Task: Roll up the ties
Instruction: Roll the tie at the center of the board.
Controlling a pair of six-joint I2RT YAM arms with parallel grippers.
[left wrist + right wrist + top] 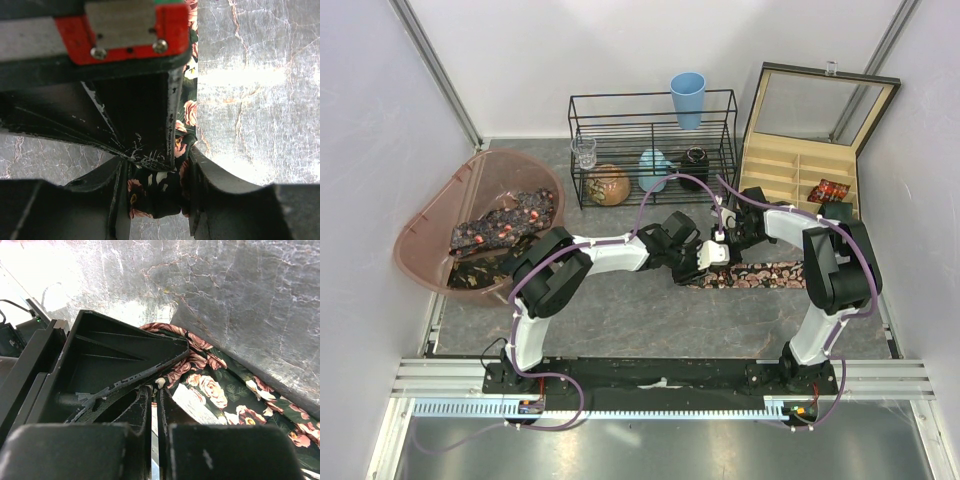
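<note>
**Grey marbled tabletop: two grippers meeting on one tie**

Grey tabletop [620,320] fills the overhead view. A patterned tie [765,275] lies flat right of centre, its left end hidden under both wrists. The left gripper [157,165] is clamped on a bunched fold of that tie. The right gripper [156,390] has its jaws pressed together at the tie's edge; whether fabric is pinched cannot be made out. More ties [505,225] are heaped in the tub [510,175] at left. A coiled tie [830,190] sits in the wooden box [780,170], upper right.
</note>
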